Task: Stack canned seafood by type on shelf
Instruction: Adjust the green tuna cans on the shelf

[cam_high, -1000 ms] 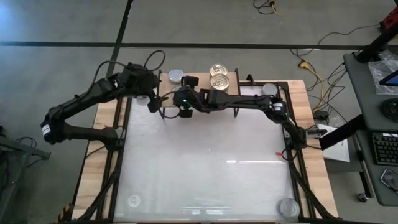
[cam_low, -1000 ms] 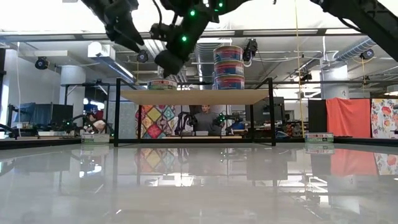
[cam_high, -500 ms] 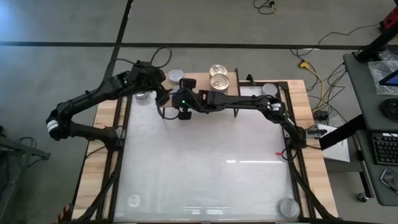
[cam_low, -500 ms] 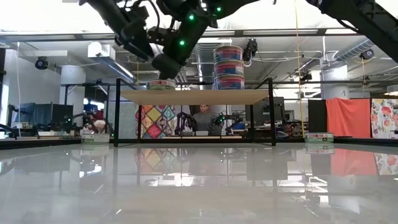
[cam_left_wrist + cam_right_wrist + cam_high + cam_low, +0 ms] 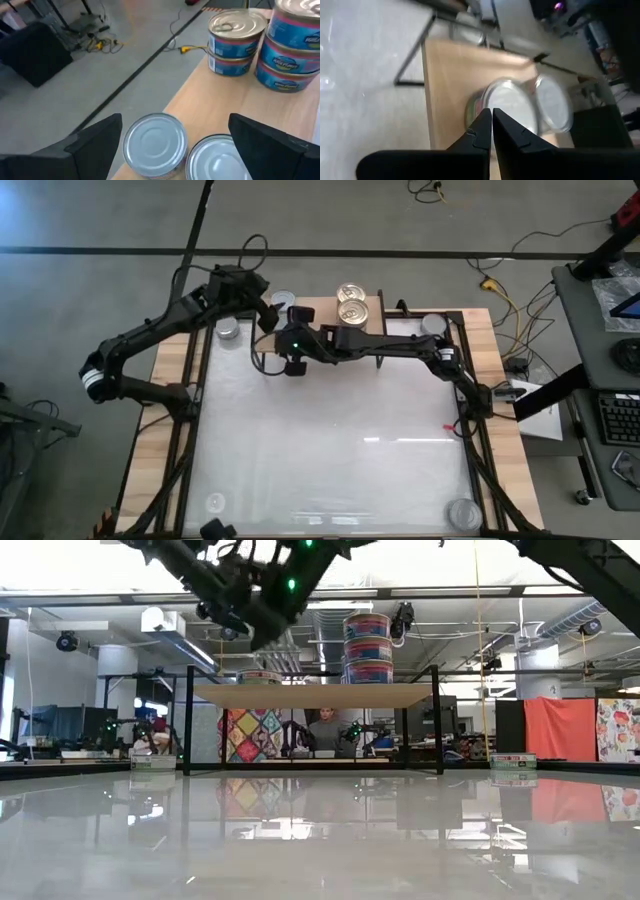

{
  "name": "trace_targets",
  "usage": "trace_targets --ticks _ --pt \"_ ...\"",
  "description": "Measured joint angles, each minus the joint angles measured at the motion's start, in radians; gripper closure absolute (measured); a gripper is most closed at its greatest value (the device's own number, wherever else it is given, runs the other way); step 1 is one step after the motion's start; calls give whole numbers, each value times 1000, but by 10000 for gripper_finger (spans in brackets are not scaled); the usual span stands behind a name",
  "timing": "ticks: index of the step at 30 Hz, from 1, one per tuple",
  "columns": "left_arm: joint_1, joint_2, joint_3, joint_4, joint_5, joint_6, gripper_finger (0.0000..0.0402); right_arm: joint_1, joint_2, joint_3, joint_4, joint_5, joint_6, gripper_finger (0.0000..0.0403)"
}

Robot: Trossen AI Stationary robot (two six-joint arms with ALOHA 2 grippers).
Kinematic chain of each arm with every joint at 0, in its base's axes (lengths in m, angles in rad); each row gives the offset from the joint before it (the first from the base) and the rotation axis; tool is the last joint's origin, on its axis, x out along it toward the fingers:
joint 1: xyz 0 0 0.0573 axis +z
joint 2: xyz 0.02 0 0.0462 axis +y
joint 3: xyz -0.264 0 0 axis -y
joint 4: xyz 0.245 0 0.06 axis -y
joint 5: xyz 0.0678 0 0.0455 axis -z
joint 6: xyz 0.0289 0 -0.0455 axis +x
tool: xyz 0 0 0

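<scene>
The small light-wood shelf on thin black legs is seen at the table's far edge. Two short round silver-lidded tins are set side by side at its left end; gold-lidded tins with blue labels are stacked towards its right. The left gripper is held released over the silver tins. The right gripper is clenched, empty, beside them.
</scene>
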Motion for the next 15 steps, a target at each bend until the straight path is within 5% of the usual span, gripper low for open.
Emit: trace_targets --ticks 9,15 --pt "90 131 31 -15 7 -50 71 116 -47 124 -127 7 0 394" --pt "109 281 211 -219 9 -116 150 198 -108 187 -288 73 78 394"
